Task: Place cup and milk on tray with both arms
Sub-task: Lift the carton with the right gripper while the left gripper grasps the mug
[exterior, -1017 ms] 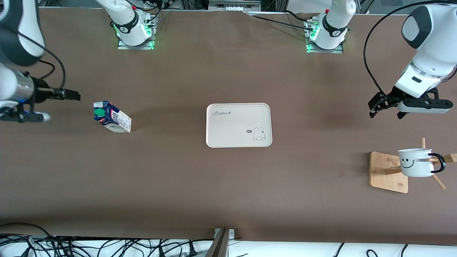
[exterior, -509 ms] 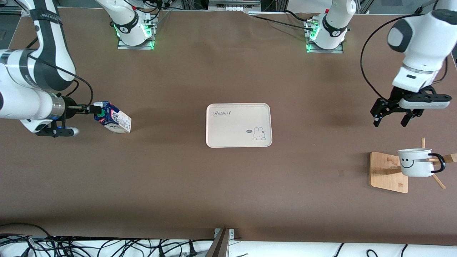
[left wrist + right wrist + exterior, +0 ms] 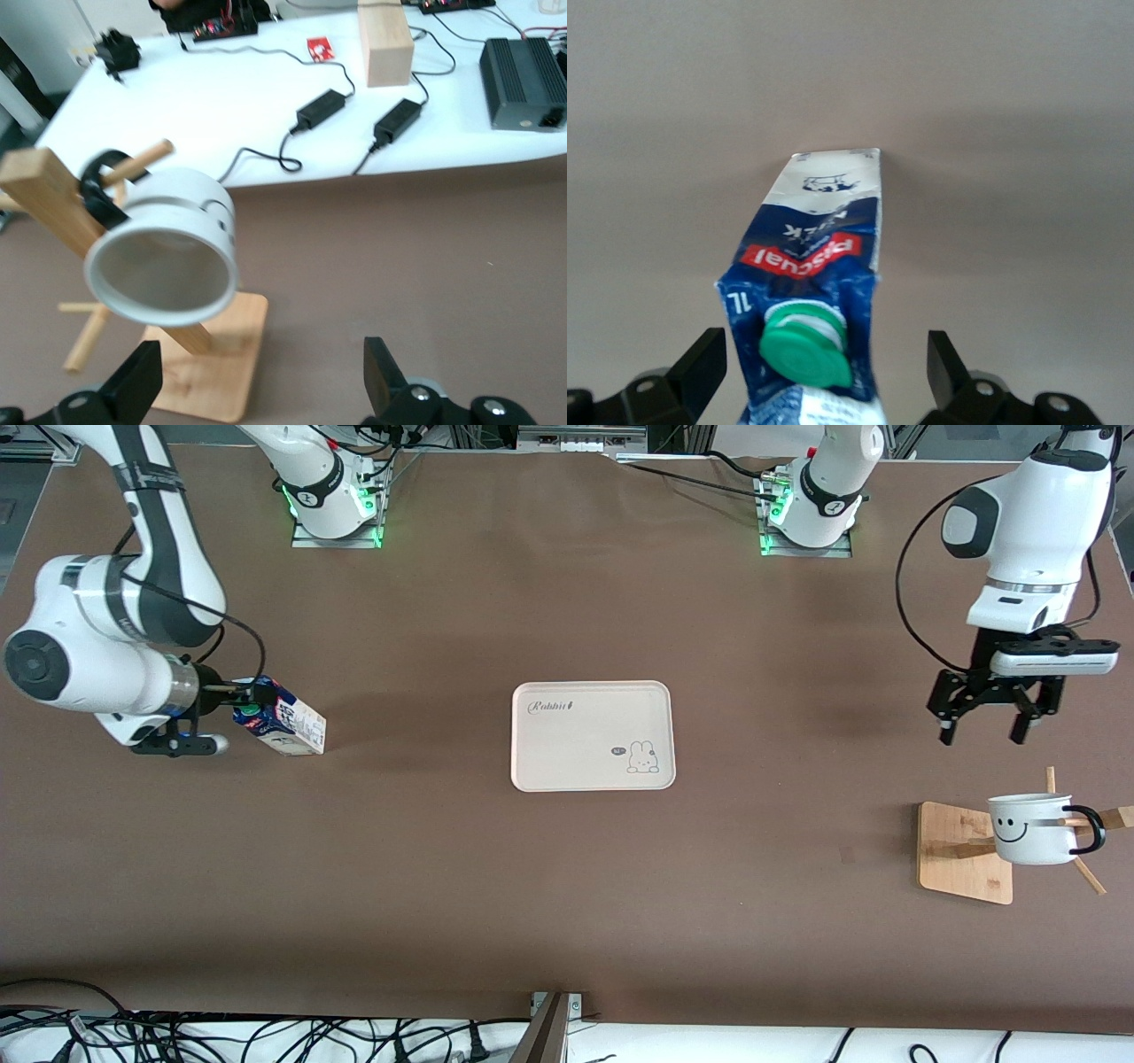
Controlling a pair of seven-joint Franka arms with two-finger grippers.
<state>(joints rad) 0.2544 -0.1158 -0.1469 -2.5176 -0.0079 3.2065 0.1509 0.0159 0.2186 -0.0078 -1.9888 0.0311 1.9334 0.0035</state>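
The milk (image 3: 282, 724) sits toward the right arm's end of the table. My right gripper (image 3: 251, 693) is open at its green-capped end. In the right wrist view the green cap (image 3: 806, 350) and the milk (image 3: 819, 248) lie between the spread fingers (image 3: 700, 365) of my right gripper (image 3: 824, 376), which do not touch them. The cup (image 3: 1028, 831) hangs on a peg of the wooden stand (image 3: 961, 859) toward the left arm's end. My left gripper (image 3: 983, 733) is open and empty over bare table beside the stand. In the left wrist view the cup (image 3: 168, 257) lies ahead of my left gripper (image 3: 261, 390). The tray (image 3: 592, 735) is empty mid-table.
The two arm bases (image 3: 332, 509) with green lights stand at the edge farthest from the front camera. Cables (image 3: 266, 1036) lie off the nearest edge. In the left wrist view a white bench with power bricks (image 3: 523, 66) stands past the table edge.
My right gripper has moved in to the milk's capped end and now straddles it. My left gripper has turned and moved closer to the cup stand. Cup, milk and tray have not moved.
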